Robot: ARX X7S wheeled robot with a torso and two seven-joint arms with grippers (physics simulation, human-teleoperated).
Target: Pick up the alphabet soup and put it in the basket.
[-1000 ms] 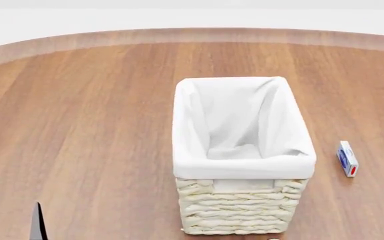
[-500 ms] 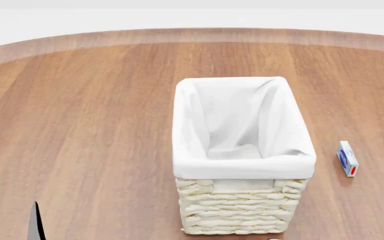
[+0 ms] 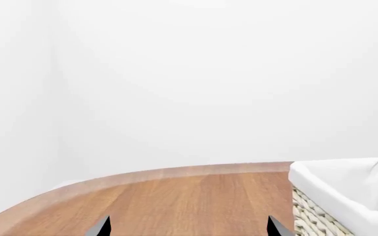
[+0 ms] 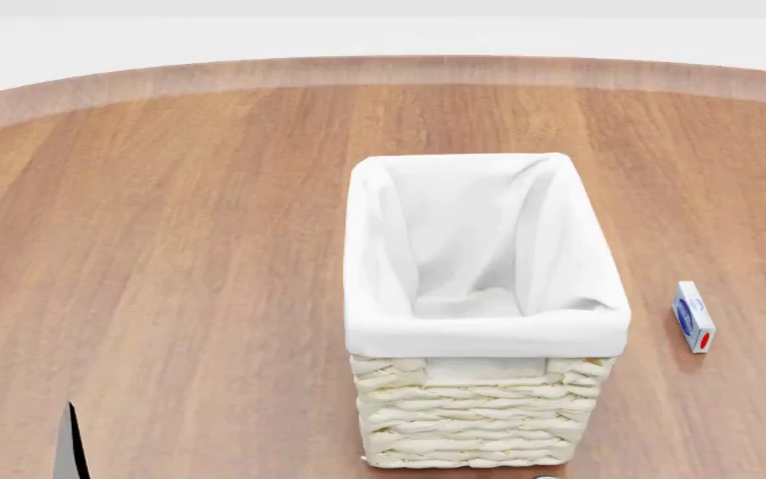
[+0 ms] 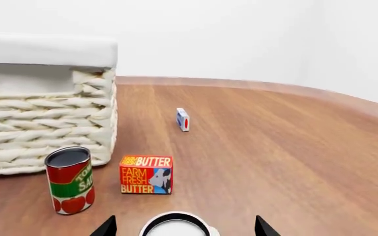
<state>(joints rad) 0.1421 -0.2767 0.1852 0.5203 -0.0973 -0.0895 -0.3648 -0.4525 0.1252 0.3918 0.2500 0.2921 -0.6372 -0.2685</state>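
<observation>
**Alphabet soup barely in view; scene nearly static**

Alphabet soup [image 5: 174, 227] shows only as a whitish round top with a dark rim at the edge of the right wrist view, between the two dark fingertips of the right gripper [image 5: 183, 227]. Its label is out of frame, so we cannot confirm the blue or orange bands. The tips stand spread on either side of the can top, apart from it as far as we can see.

Against the head view from a second ago, we note almost no change: the basket [image 4: 470, 424] and the small blue-and-white box [image 4: 692, 316] sit where they were, and the dark sliver of the left arm [image 4: 72, 444] at the lower left has barely shifted.

The basket is cream woven wicker with a white cloth lining [image 4: 483, 235] folded over its rim; we see no objects on the visible lining. It stands on the wooden table [image 4: 171, 249].

In the right wrist view, a red-and-green can [image 5: 70, 179] with a grey top stands just beside the basket wall; its lettering is only partly readable. Next to it, an orange box [image 5: 146, 174] reads "BUTTER" and "FARM FRESH BUTTER", with a cow picture.

In the left wrist view, the left gripper [image 3: 185, 227] has its two tips spread wide over bare table, holding nothing, with the basket corner to one side.
</observation>
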